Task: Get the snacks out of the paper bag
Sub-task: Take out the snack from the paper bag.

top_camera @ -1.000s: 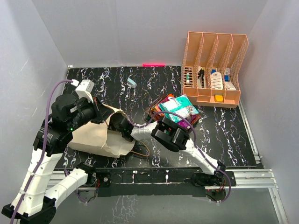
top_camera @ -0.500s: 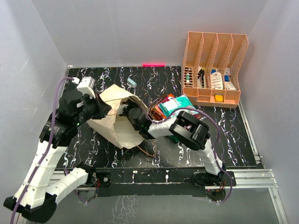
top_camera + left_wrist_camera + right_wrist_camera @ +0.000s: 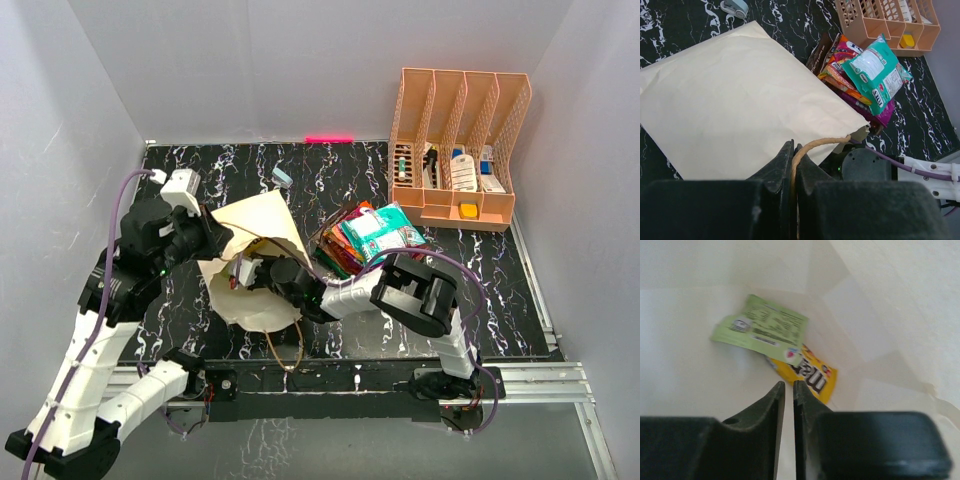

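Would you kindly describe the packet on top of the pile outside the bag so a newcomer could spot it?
Start at the orange rack in the far right corner. Nearer and left of it, beside the paper bag, lies a pile of snacks. The teal packet tops it, with a white panel; those beneath are purple, orange and brown.

The black, white-veined table (image 3: pixel 480 270) bore an orange rack (image 3: pixel 458 150) at its far right. A pile of snack packets (image 3: pixel 375 235) lay near centre. A light-blue block (image 3: pixel 282 178) lay toward the far edge. The paper bag (image 3: pixel 255 225) stood left of the pile, its contact with the surface unconfirmed.
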Robot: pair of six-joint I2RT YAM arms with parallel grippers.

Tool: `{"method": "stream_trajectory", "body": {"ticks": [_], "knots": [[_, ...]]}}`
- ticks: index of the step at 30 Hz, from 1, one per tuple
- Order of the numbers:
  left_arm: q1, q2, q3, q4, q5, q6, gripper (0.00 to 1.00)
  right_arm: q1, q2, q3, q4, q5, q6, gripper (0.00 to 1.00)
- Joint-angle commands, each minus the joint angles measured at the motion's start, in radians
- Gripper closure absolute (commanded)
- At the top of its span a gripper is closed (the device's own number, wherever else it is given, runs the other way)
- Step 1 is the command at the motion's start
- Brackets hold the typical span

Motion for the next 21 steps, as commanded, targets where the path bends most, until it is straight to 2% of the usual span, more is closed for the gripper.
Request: {"method": "stream_trajectory", "body": {"ticks": [1,3,6,12,21], "knots": [[-0.002,-0.021,-0.027,-0.002,0.011,0.040,1.00,-0.006,-0.054,-0.041,0.116,-0.197,-0.051,0.69],[-0.002,-0.022,-0.029,0.000,0.023,0.044,1.00,-0.005,-0.046,-0.047,0.142,-0.256,-0.111,0.55],[-0.002,-0.019,-0.025,0.001,0.037,0.045,1.00,-0.001,-0.022,-0.013,0.097,-0.337,-0.216,0.45],[-0.002,-0.024,-0.010,-0.006,0.050,0.046,1.00,0.006,0.047,0.043,0.049,-0.327,-0.492,0.41],[-0.002,-0.031,-0.008,-0.002,0.090,0.053,1.00,-0.013,0.166,0.226,-0.157,-0.320,-0.828,0.39]]}}
